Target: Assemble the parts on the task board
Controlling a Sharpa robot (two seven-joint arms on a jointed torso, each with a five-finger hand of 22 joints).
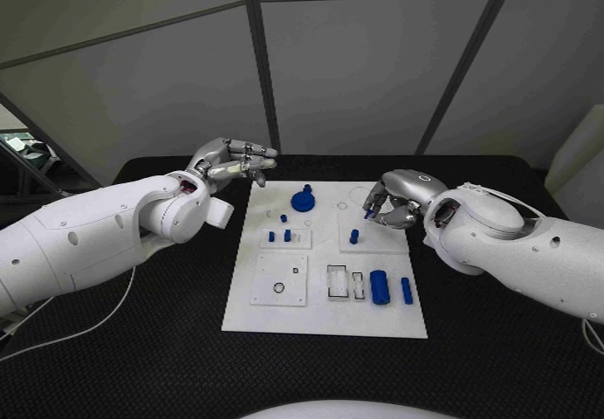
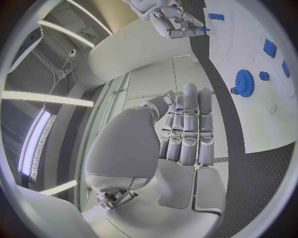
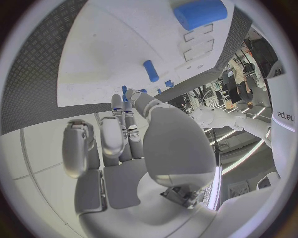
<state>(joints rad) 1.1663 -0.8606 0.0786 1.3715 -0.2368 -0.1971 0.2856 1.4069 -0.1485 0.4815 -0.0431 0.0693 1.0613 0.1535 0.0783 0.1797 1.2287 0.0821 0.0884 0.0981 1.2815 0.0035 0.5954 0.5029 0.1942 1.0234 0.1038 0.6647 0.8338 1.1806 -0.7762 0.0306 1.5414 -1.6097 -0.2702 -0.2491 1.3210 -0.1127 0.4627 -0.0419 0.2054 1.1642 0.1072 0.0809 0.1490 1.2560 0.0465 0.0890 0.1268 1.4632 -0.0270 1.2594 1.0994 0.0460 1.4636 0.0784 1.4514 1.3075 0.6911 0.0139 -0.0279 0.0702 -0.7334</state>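
Observation:
The white task board lies in the middle of the black table. A blue gear sits at its far end, with small blue pegs nearer in. A single blue peg stands right of them. A thick blue cylinder and a slim one lie at the near right. My right hand hovers over the board's far right and pinches a small blue part at its fingertips. My left hand is raised off the board's far left corner, holding nothing.
A black ring lies on a square plate at the board's near left, and rectangular slots sit beside the cylinders. A white cable trails across the table under my left arm.

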